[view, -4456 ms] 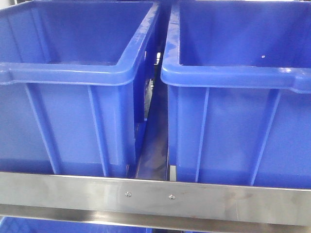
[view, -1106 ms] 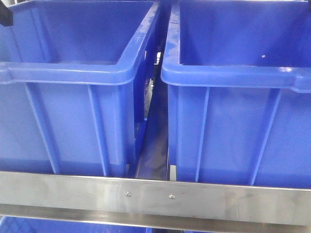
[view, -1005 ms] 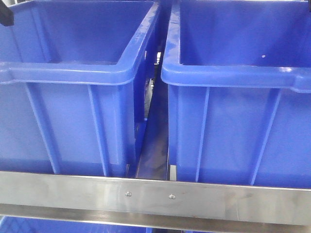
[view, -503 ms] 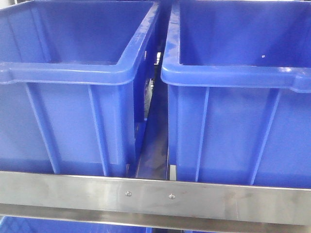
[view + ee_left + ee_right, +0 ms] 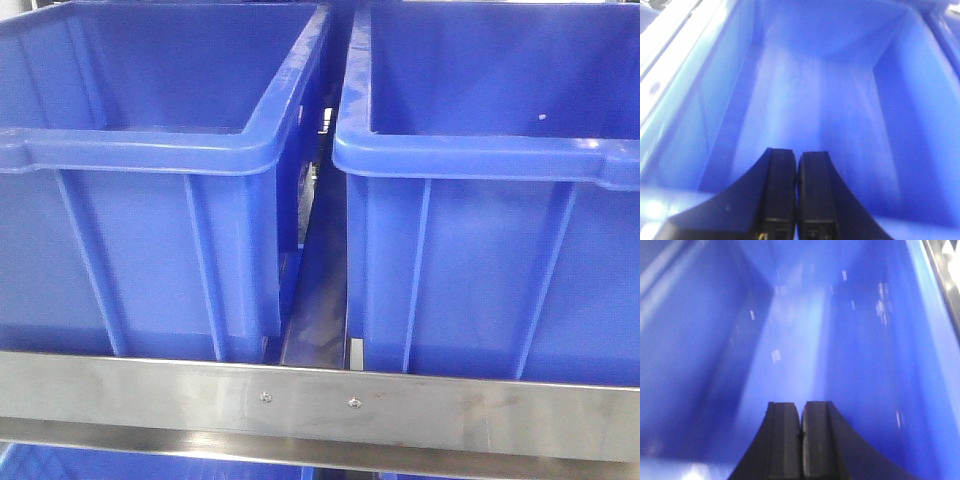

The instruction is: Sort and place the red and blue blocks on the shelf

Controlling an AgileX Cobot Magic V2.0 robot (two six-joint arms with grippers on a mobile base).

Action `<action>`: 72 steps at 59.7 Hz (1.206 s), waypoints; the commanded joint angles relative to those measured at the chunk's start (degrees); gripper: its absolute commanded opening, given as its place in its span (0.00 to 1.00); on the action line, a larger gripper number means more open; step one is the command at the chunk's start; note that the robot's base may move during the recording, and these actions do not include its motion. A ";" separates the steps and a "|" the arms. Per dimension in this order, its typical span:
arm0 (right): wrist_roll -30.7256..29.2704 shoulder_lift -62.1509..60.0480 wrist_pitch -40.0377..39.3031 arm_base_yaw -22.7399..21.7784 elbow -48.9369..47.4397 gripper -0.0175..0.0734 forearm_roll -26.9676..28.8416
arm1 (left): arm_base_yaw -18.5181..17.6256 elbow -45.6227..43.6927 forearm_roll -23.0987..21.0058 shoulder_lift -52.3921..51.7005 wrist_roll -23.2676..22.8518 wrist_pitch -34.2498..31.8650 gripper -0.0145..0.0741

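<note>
Steel shelf [image 5: 320, 405] rail runs across the lower frame, two big blue bins [image 5: 150, 190] side by side above it. No blocks visible anywhere. Left fingers [image 5: 797, 192] and right fingers [image 5: 800, 437] both pressed together, empty, each over a bin's blue interior.

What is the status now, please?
Left end effector shut, empty, over a blue bin. Right end effector shut, empty, over a bin. No red or blue block in view. Nothing in the way.

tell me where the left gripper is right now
In the left wrist view, the left gripper sits shut and empty over a blue bin; the front view misses it.
</note>
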 commanded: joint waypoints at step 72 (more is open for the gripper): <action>-0.41 -3.61 -7.74 0.19 2.72 0.27 0.00 | -0.52 0.64 -0.12 -0.41 0.03 -8.14 0.33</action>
